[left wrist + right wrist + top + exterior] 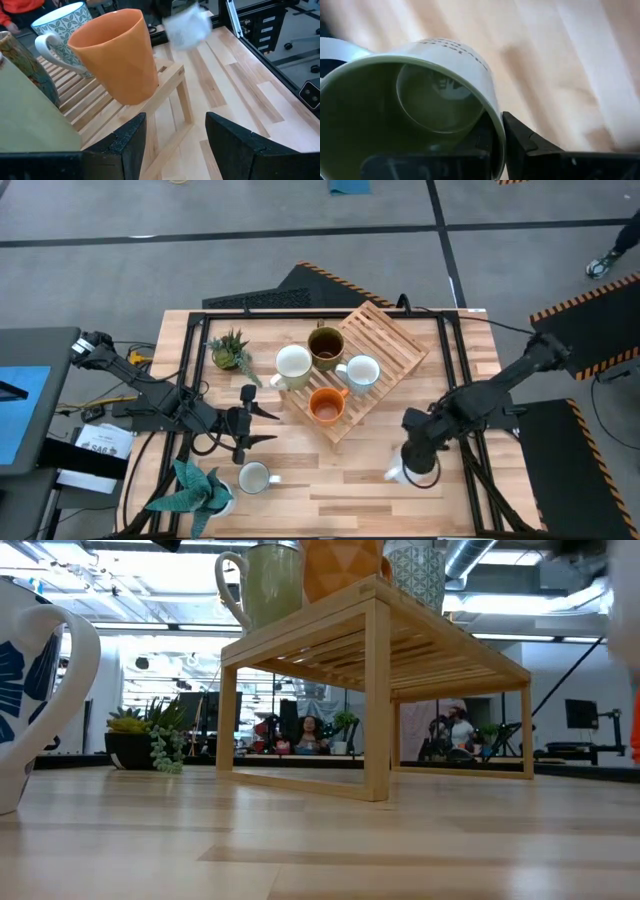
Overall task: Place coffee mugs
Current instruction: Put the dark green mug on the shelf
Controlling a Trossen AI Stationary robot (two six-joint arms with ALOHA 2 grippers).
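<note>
Wood slats carry four mugs in my high view: the cream-white mug (292,365), dark brown mug (325,346), patterned mug (361,372) and orange mug (326,407) sit on the rack (385,340); another white mug (254,477) stands on the table (350,480) near the left gripper (252,416), whose fingers are spread apart and empty. I can read hardly any writing anywhere. The right gripper (418,463) reaches down by the front edge. My right wrist view shows a white mug (420,95) pinched at its rim.
</note>
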